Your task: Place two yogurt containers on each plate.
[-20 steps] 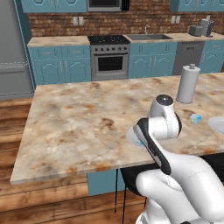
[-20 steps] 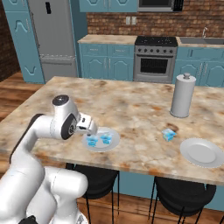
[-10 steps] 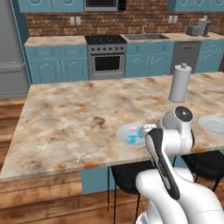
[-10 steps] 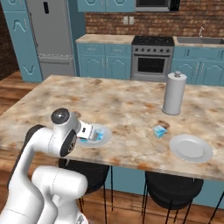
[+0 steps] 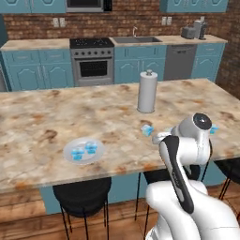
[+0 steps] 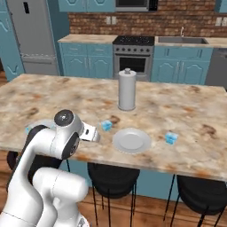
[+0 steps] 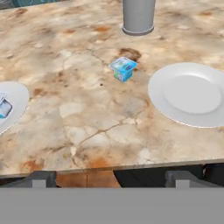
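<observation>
Two yogurt containers [image 5: 77,153] [image 5: 91,147] sit on the left plate [image 5: 84,157]. The second plate [image 6: 131,140] lies bare near the counter's front edge, also in the hand view as plate [image 7: 192,94]. A third yogurt container [image 7: 123,69] stands on the counter just left of it, seen too as cup [image 6: 106,126]. A fourth yogurt container [image 6: 171,138] rests right of the bare plate. My gripper [image 7: 109,179] is open and holds nothing, hanging at the counter's front edge, nearer than the loose cup and the bare plate; its hand [image 6: 91,133] is well above the countertop.
A tall paper-towel cylinder [image 6: 127,89] stands behind the bare plate. Dark stools [image 6: 111,179] sit under the counter's front edge. A stove and blue cabinets line the far wall.
The whole picture has shifted: the base has driven right along the counter, so the filled plate now sits far left and the bare plate is ahead. The gripper stays open.
</observation>
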Robot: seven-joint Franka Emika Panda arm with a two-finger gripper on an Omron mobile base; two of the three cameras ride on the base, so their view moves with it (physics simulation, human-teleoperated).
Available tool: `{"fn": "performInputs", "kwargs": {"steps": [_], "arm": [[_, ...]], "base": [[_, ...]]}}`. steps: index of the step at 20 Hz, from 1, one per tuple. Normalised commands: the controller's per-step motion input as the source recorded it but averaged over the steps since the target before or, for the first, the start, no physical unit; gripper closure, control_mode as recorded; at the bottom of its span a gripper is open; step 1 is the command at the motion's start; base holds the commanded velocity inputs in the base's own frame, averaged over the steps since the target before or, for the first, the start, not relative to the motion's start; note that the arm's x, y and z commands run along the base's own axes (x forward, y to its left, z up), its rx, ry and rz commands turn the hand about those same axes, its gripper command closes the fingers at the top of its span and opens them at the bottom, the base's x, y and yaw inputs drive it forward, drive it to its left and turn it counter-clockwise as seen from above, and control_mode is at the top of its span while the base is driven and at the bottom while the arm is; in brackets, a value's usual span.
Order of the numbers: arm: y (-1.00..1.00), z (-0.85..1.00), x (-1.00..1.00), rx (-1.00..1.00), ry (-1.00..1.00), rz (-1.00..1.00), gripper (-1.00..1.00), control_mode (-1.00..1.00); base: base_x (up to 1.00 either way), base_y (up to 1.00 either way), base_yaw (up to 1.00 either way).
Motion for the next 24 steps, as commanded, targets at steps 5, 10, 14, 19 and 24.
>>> {"fn": "performInputs", "kwargs": {"steps": [5,10,14,19,24], "arm": [[0.0,0.0,0.0,0.0,0.0,0.0,-1.0,1.0],[0.0,0.0,0.0,0.0,0.0,0.0,-1.0,1.0],[0.0,0.0,0.0,0.0,0.0,0.0,-1.0,1.0],[0.0,0.0,0.0,0.0,0.0,0.0,-1.0,1.0],[0.0,0.0,0.0,0.0,0.0,0.0,-1.0,1.0]], "base": [[0.14,-0.38,-0.09],[0.52,0.02,-0.04],[-0.02,-0.95,0.03],[-0.25,-0.68,0.19],[0.7,0.08,0.06]]}}
